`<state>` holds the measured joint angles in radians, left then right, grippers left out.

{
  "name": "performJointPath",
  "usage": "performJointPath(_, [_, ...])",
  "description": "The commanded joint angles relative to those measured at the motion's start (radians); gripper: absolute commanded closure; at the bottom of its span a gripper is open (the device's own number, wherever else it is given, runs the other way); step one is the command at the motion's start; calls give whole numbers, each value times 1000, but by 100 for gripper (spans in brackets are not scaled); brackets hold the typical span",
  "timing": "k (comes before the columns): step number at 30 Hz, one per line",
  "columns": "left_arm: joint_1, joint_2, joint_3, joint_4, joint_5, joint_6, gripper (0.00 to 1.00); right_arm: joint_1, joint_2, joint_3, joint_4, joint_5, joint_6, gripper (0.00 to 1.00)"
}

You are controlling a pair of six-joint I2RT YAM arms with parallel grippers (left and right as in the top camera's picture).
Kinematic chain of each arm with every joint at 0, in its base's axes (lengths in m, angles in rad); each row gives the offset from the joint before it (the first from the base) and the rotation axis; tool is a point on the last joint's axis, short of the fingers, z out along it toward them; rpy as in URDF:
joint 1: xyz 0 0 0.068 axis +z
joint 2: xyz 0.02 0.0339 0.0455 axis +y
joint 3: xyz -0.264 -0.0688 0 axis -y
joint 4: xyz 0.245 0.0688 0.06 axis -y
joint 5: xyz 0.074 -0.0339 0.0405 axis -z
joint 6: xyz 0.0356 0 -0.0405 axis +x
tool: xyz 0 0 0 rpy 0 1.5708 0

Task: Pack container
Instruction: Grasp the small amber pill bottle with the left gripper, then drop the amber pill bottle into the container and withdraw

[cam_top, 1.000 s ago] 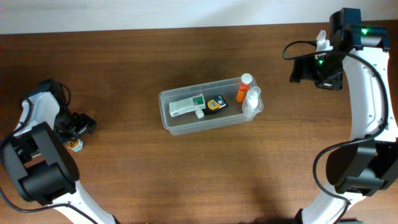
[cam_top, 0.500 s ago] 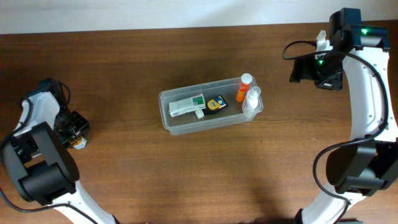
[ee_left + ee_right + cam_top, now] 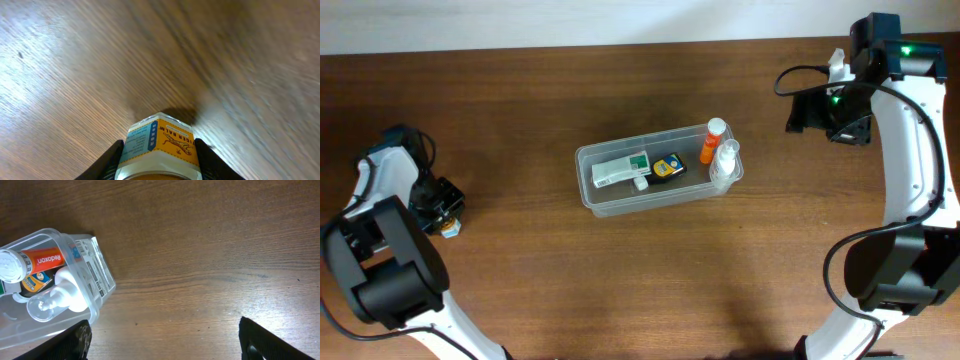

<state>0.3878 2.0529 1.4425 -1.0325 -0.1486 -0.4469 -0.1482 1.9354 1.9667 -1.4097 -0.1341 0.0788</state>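
container (image 3: 650, 203): mid-table, well apart from both my arms | handling: likely light, thin, flexing, slick; I'd pinch over the rim at a short end | looks: clear, shallow, rounded corners, orange tube (image 3: 714, 140) inside | left gripper (image 3: 159, 162): clamped on jar (image 3: 160, 140) | right gripper (image 3: 172, 342): jaws spread, empty

The table (image 3: 520, 100) is brown wood grain, smooth, with a low sheen that shows as pale streaks. The container (image 3: 581, 172) is clear translucent plastic, glossy, with a printed paper sticker (image 3: 95, 272) on its end wall. The Redoxon tube (image 3: 42, 259) is smooth orange plastic with a ribbed white cap (image 3: 10, 266). The clear bottle (image 3: 60, 297) is glossy plastic. The Tiger Balm jar (image 3: 159, 142) carries a glossy printed label. The fingers (image 3: 111, 162) of the left gripper (image 3: 159, 150) are matt black. The right arm (image 3: 910, 130) has a smooth white shell.
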Motion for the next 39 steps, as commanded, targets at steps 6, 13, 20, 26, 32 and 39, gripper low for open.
performJointPath(6, [-146, -253, 66, 6, 105, -5, 73, 4, 4, -2, 0, -14, 4, 14])
performJointPath(13, [-398, -403, 100, 117, 110, 95, 78, 4, 4, -2, 0, -13, 4, 14])
performJointPath(20, [-663, -384, 100, 214, 105, 135, 83, 4, 4, -2, 0, -13, 4, 14])
performJointPath(26, [-794, -288, 100, 210, 100, 135, 83, 4, 4, -2, 0, -13, 4, 14])
performJointPath(32, [-838, -168, 100, 185, 106, 134, 83, 4, 4, -2, 0, -13, 4, 14])
performJointPath(39, [-844, -81, 99, 143, 185, 134, 82, 4, 4, -2, -1, -13, 4, 14])
